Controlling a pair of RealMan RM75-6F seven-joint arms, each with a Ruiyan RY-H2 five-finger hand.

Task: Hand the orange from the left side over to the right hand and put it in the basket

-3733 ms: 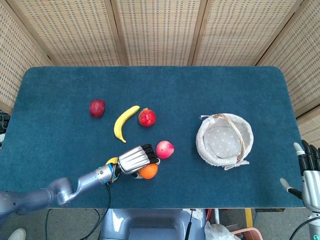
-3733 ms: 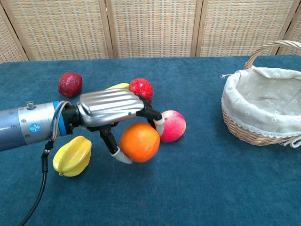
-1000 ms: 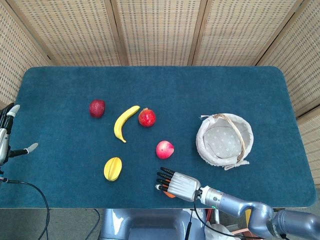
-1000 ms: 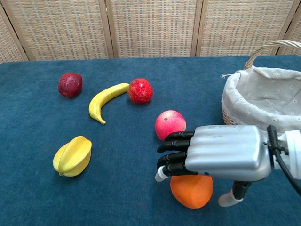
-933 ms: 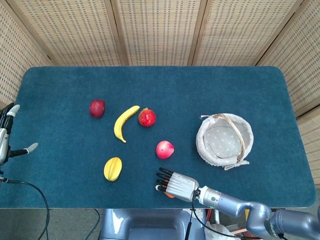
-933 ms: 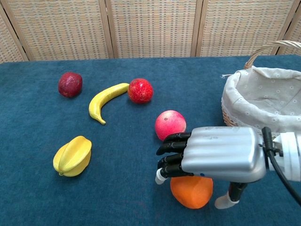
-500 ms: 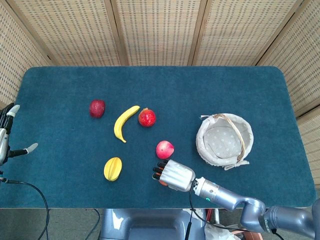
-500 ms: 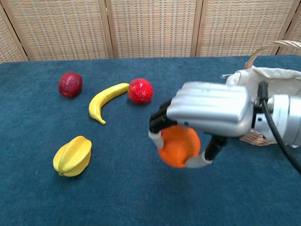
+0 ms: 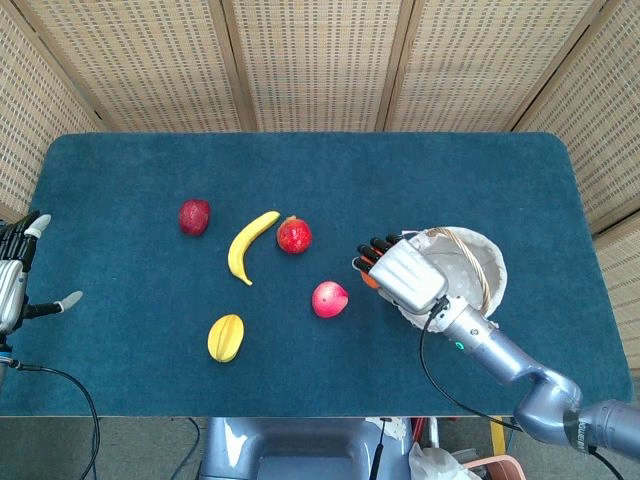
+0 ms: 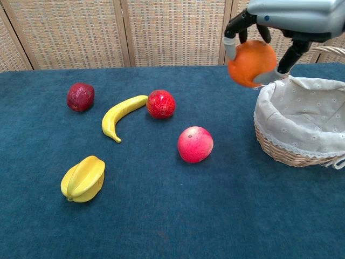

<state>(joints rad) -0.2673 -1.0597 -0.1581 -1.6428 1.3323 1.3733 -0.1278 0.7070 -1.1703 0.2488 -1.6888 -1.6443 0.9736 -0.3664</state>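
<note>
My right hand [image 10: 285, 19] holds the orange [image 10: 251, 63] high in the air, just left of the basket's [image 10: 280, 148] near rim. From the head camera, that right hand [image 9: 405, 275] covers most of the orange [image 9: 370, 281], of which only a sliver shows at the basket's [image 9: 487, 250] left edge. The basket is wicker with a pale cloth lining and a handle. My left hand [image 9: 12, 282] hangs off the table's left edge with its fingers apart and nothing in it.
On the blue table [image 9: 120, 180] lie a dark red fruit [image 9: 194, 216], a banana [image 9: 250, 246], a red pomegranate [image 9: 294, 235], a pink apple [image 9: 329, 299] and a yellow starfruit [image 9: 226, 338]. Woven screens [image 9: 320, 60] stand behind the table.
My right hand has lifted the orange from low over the table's front and carried it up and right to the basket's left rim. The left hand has moved up and away to the left.
</note>
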